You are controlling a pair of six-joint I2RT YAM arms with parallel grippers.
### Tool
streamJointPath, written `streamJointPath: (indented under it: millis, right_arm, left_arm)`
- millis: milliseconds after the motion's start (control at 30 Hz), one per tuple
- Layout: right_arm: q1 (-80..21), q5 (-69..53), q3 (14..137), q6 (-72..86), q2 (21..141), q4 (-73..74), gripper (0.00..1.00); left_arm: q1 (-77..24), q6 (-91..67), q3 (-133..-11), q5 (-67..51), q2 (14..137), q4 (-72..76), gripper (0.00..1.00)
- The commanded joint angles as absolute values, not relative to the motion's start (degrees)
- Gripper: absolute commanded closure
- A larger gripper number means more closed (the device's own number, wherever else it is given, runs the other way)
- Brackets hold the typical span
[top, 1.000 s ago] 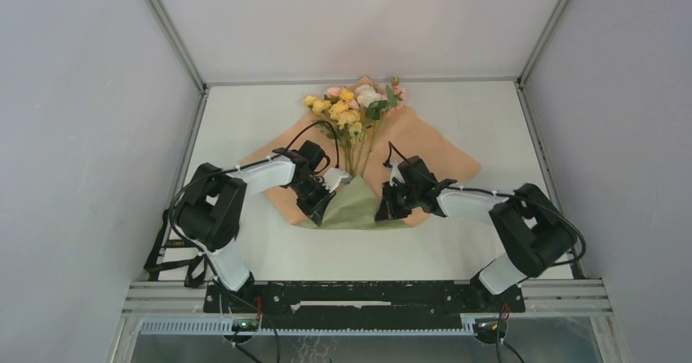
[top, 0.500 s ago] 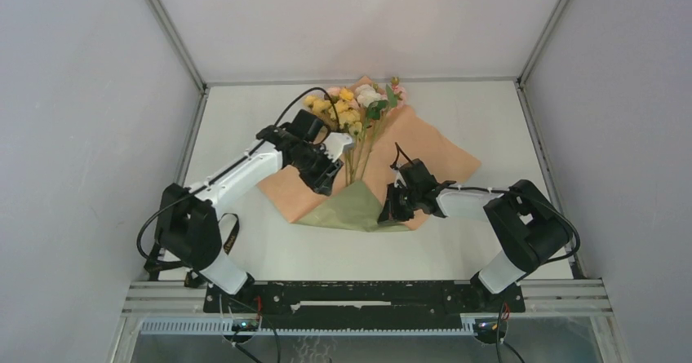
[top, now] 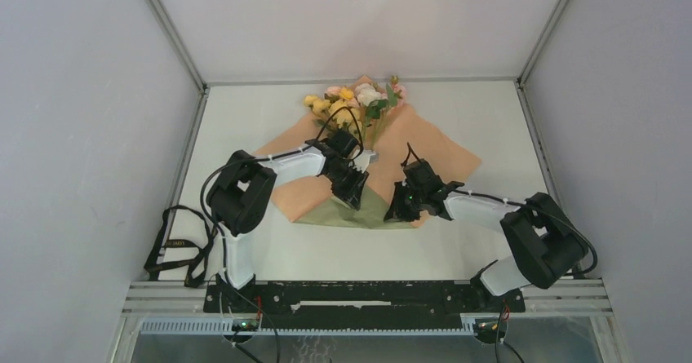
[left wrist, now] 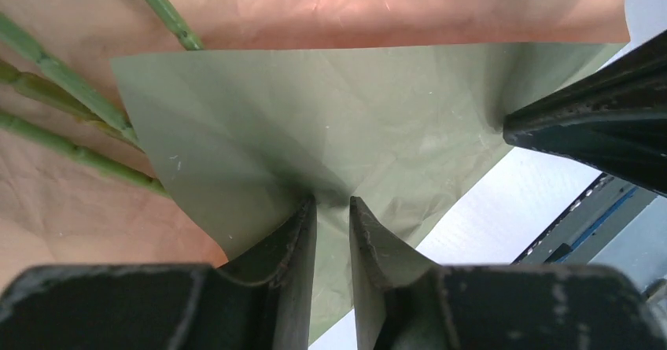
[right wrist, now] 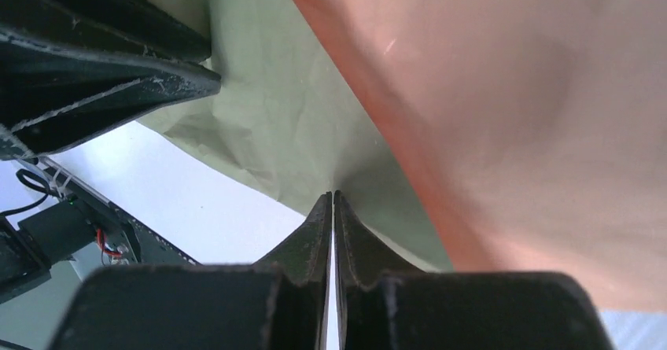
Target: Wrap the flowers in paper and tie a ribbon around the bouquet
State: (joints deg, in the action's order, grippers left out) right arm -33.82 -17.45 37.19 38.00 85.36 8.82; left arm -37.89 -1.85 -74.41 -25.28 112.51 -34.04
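The paper (top: 432, 147) is spread peach side up as a diamond on the white table (top: 245, 118), and its near corner is folded up so that an olive green flap (top: 359, 212) is shown. The flowers (top: 352, 106) are laid along the middle of the paper, with the yellow, white and pink blooms at its far corner and the green stems (left wrist: 71, 90) tucked under the flap. The left gripper (left wrist: 330, 202) is set on the flap's left part, beside the stems; its fingers are kept a narrow gap apart, and creases in the green are drawn toward the tips. The right gripper (right wrist: 331, 197) is placed at the flap's right edge, its fingers pressed together on the puckered green sheet. The ribbon (top: 175, 245) is left well to the left of the paper, looped at the table's near left edge; its pale lettering is too small to be read.
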Motion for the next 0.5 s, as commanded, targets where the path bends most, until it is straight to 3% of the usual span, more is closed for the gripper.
streamJointPath:
  millis: [0, 133, 267, 467]
  right_arm:
    - [-33.64, -12.63, 37.27, 41.23, 79.43, 15.68, 0.87]
    - [-33.36, -6.06, 36.79, 45.93, 72.46, 25.46, 0.67]
    - [-32.23, 1.65, 36.46, 58.41, 67.38, 33.90, 0.54]
    - [-32.36, 2.95, 36.39, 71.36, 69.05, 34.53, 0.44]
  left_arm:
    - [-38.10, -5.63, -74.64, -24.18, 113.99, -29.31, 0.73]
    - [-38.10, -6.24, -73.41, -24.70, 113.64, -28.93, 0.73]
    - [-38.14, -7.23, -73.39, -26.12, 113.30, -28.68, 0.73]
    - [-38.41, -7.95, -73.18, -26.79, 113.29, -28.21, 0.72]
